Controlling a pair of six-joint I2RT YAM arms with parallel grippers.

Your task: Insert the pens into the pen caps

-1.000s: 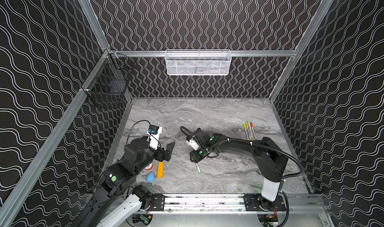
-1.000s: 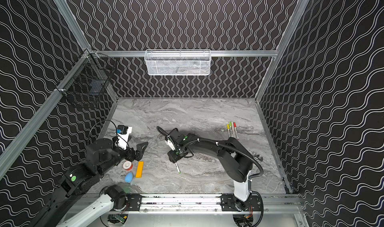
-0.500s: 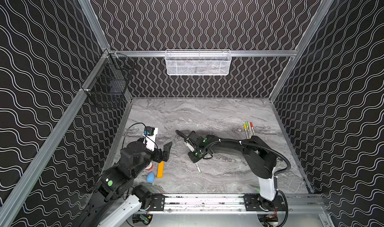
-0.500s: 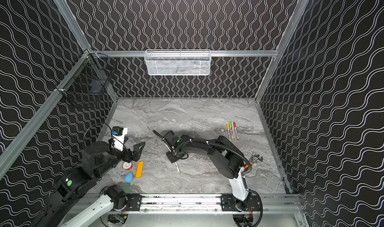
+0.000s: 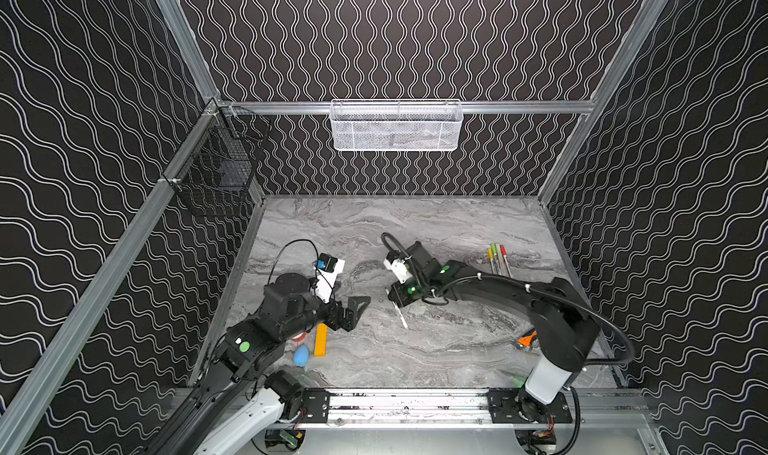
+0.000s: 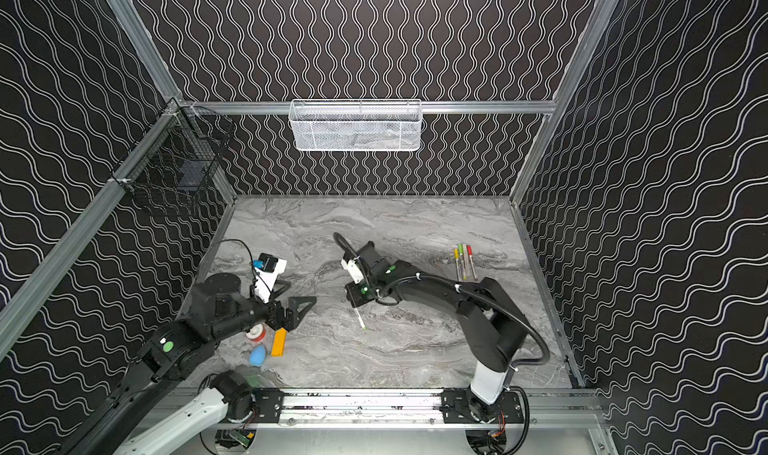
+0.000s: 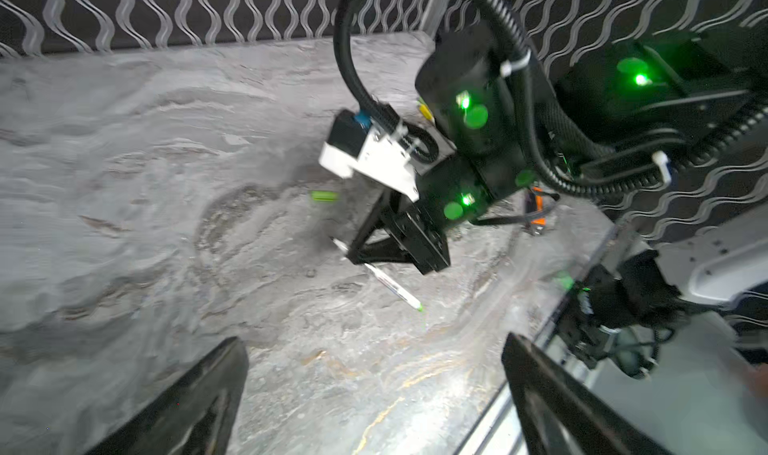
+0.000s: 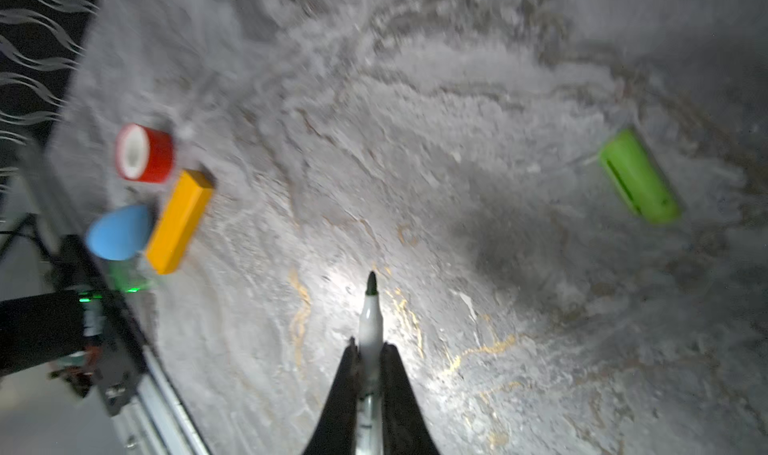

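left wrist | right claw [image 7: 356,258] clamped on white pen [image 7: 392,285], green tip slanting toward railed bench [image 7: 124,182] edge | green cap [image 7: 323,195] lying on bench nearby, apart from pen | left claw [image 7: 374,345] fingers spread wide

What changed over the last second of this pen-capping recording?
The right gripper closed its jaws on the green-tipped pen, taking hold of it. The left gripper edged slightly toward the middle, still open. The three capped pens, the orange bar and the blue blob stayed put.
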